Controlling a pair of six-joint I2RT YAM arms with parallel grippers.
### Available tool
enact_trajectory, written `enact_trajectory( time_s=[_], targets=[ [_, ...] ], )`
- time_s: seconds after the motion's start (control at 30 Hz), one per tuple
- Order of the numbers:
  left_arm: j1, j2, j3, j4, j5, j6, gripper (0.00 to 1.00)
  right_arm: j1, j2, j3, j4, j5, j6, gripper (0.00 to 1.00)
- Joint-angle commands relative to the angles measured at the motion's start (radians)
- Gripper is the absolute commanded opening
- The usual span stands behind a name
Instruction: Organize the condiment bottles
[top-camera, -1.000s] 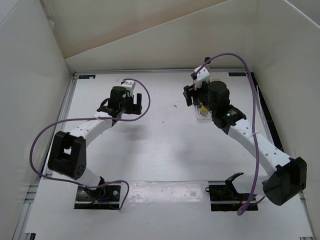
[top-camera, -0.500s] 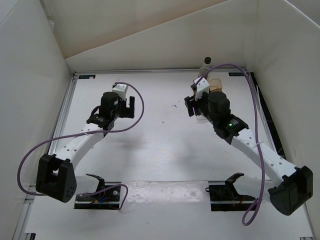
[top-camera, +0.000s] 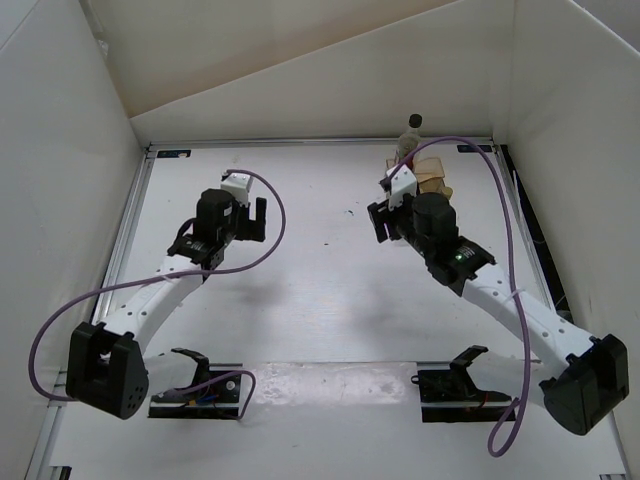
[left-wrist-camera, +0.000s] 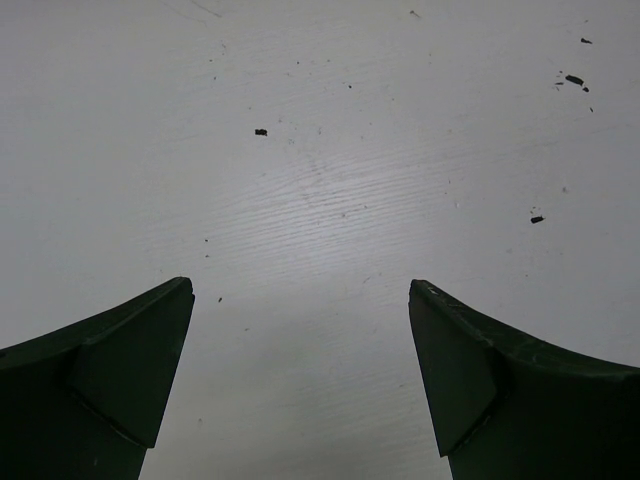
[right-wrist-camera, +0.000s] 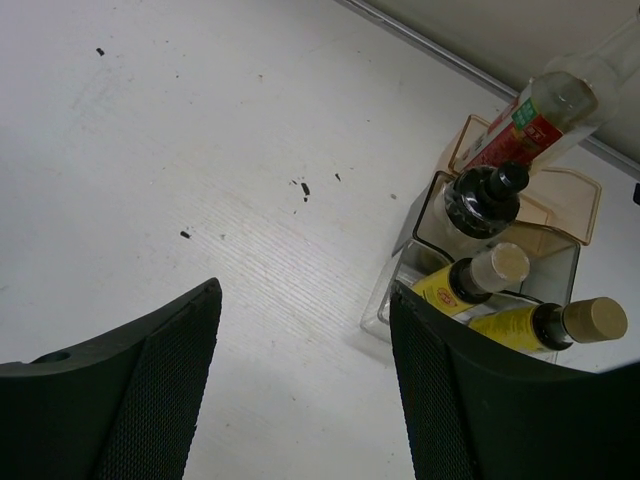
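Observation:
The condiment bottles stand in a clear-and-tan rack (right-wrist-camera: 570, 200) at the back right. In the right wrist view I see a tall clear bottle with a red label (right-wrist-camera: 540, 105), a squat jar with a black cap (right-wrist-camera: 483, 198) and two small yellow bottles (right-wrist-camera: 468, 280) (right-wrist-camera: 535, 322) with tan caps. In the top view the tall bottle (top-camera: 408, 140) rises behind the rack (top-camera: 430, 178). My right gripper (right-wrist-camera: 305, 290) (top-camera: 383, 222) is open and empty, just left of the rack. My left gripper (left-wrist-camera: 300, 290) (top-camera: 253, 220) is open and empty over bare table.
White walls enclose the table on the left, back and right. A metal rail (top-camera: 320, 142) runs along the back edge, close behind the rack. Small dark specks (right-wrist-camera: 305, 187) lie on the white table top. Purple cables loop off both arms.
The right gripper has drawn back from the rack toward the near side, uncovering the rack and the tall bottle. The left arm has also pulled back and risen slightly to the left.

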Motion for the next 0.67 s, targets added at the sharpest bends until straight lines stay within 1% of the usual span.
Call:
enact_trajectory(
  time_s=[0.0, 0.1, 0.13, 0.2, 0.23, 0.3, 0.33, 0.43, 0.6, 0.63],
  targets=[
    [0.003, -0.026, -0.007, 0.008, -0.024, -0.007, 1.00, 0.005, 0.012, 0.013, 0.041, -0.018, 0.019, 0.71],
    [0.001, 0.005, 0.031, -0.044, -0.042, -0.038, 1.00, 0.015, 0.052, 0.023, 0.041, -0.016, 0.020, 0.71],
    [-0.002, 0.051, 0.096, -0.101, -0.065, -0.047, 1.00, 0.015, 0.072, 0.026, 0.042, -0.018, 0.026, 0.71],
    [-0.010, 0.100, 0.144, -0.222, -0.114, -0.075, 1.00, 0.008, 0.084, 0.029, 0.071, -0.039, 0.035, 0.71],
    [-0.034, 0.121, 0.176, -0.216, -0.192, -0.084, 1.00, 0.003, 0.093, 0.036, 0.071, -0.044, 0.035, 0.71],
    [-0.059, 0.125, 0.171, -0.161, -0.248, -0.061, 1.00, 0.003, 0.110, 0.046, 0.071, -0.047, 0.037, 0.71],
    [-0.083, 0.119, 0.134, -0.135, -0.277, -0.045, 1.00, 0.005, 0.115, 0.049, 0.071, -0.046, 0.035, 0.71],
    [-0.085, 0.094, 0.103, -0.081, -0.274, -0.037, 1.00, -0.008, 0.121, 0.052, 0.071, -0.056, 0.040, 0.71],
    [-0.077, 0.109, 0.125, -0.109, -0.276, -0.017, 1.00, -0.030, 0.123, 0.050, 0.074, -0.073, 0.054, 0.72],
    [-0.064, 0.111, 0.134, -0.122, -0.267, -0.043, 1.00, -0.032, 0.124, 0.052, 0.071, -0.088, 0.057, 0.72]
  ],
)
